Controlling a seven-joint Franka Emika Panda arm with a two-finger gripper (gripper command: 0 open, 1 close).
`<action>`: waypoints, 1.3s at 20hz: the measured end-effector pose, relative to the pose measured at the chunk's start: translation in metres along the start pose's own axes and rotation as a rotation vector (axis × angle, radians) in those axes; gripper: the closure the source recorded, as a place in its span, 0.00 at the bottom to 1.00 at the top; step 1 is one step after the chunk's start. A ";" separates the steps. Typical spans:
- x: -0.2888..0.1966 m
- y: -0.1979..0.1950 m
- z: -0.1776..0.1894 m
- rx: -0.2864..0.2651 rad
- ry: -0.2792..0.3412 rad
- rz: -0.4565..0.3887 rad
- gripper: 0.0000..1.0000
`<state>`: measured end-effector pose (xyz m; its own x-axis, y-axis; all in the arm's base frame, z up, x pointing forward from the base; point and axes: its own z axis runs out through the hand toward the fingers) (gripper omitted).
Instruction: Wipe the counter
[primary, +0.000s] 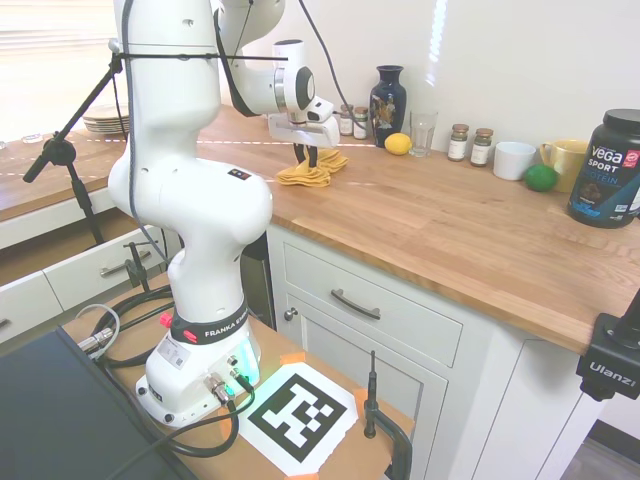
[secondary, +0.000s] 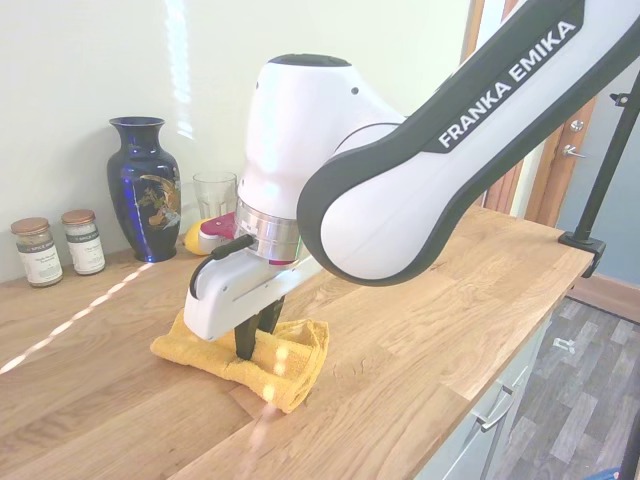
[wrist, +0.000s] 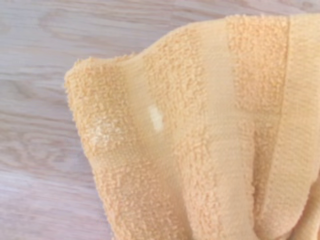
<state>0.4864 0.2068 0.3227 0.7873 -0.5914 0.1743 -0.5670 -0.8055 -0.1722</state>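
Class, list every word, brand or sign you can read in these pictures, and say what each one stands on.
"FRANKA EMIKA": on the arm's dark link.
"FRANKA", the rest cut off: on the band around the arm's base.
"VEGA SPORT": on the black tub on the counter; its smaller print is unreadable.
"Ulanzi": on the black clamp.
Spice jar labels: too small.
Yellow cloth: no print.

1. The pincer (secondary: 257, 338) fingertips press into the yellow towel (secondary: 290, 365); whether they pinch it is hidden.
2. At the wrist view's right and bottom edges, the towel is cut off.
3. Spice jar (primary: 459, 142) labels, upper right, are too small to read.
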 end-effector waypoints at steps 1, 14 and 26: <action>0.003 0.002 0.000 0.002 -0.005 0.004 1.00; 0.114 0.103 0.001 0.013 -0.037 0.082 1.00; 0.209 0.308 -0.017 0.029 -0.034 0.175 1.00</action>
<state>0.4722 -0.1661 0.3225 0.6852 -0.7206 0.1061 -0.6892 -0.6886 -0.2254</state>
